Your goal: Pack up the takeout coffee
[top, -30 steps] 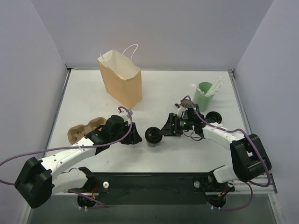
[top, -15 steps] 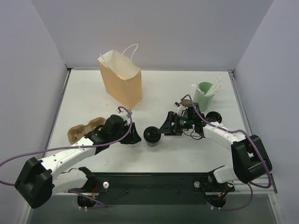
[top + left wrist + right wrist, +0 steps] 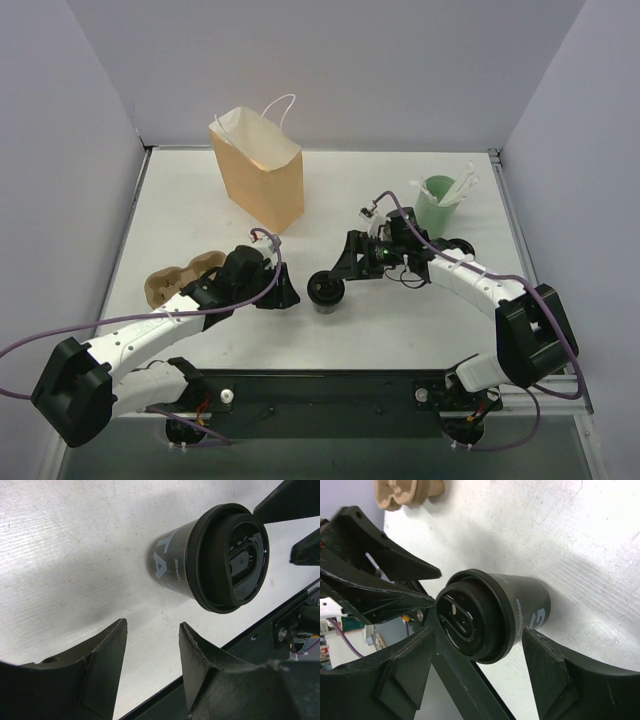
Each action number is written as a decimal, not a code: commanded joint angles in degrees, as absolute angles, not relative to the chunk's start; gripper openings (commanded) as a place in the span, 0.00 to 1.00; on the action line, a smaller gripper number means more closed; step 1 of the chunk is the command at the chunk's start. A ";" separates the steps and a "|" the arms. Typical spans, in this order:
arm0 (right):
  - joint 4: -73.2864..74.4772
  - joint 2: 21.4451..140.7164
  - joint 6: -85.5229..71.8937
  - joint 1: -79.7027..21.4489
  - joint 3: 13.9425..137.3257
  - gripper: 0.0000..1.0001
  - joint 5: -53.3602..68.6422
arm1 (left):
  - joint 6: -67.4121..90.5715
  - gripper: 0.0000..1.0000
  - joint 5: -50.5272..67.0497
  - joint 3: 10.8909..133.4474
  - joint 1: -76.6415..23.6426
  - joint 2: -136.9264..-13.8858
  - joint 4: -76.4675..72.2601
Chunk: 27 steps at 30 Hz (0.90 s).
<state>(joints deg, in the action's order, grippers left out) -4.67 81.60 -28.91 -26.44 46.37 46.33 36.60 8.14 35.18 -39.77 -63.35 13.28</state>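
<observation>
Lid [image 3: 326,288] up, the takeout coffee [image 3: 325,303] stands upright on the white bench [image 3: 190,215] in the overhead view. Its long axis is vertical, and it sits between the 2 arms, nearer than the tan paper bag [image 3: 258,170]. The left pincer [image 3: 292,295] sits just left of it, and the right pincer [image 3: 334,273] meets it from the right.

From the left wrist, the left pincer's jaws stand apart with nothing between them. The cup is ahead and clear of them. Its dark side carries large pale letters and a small "#fresh".

From the right wrist, the spread fingers [image 3: 405,665] flank the lid without clamping, so this pincer is released. The cup's side reads "…ppiness" beside a pale logo. A pulp tray [image 3: 407,490] lies beyond.
</observation>
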 commanded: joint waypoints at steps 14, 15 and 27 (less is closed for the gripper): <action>-4.39 89.82 -25.05 -29.27 47.46 0.48 43.95 | 36.91 0.56 10.81 34.54 -38.06 -61.70 7.65; -4.57 90.09 -24.96 -29.27 47.03 0.45 43.95 | 36.91 0.55 11.07 34.45 -37.88 -61.96 7.04; -7.99 92.55 -25.57 -28.92 44.74 0.38 46.14 | 37.88 0.55 16.17 34.54 -35.42 -66.09 -1.30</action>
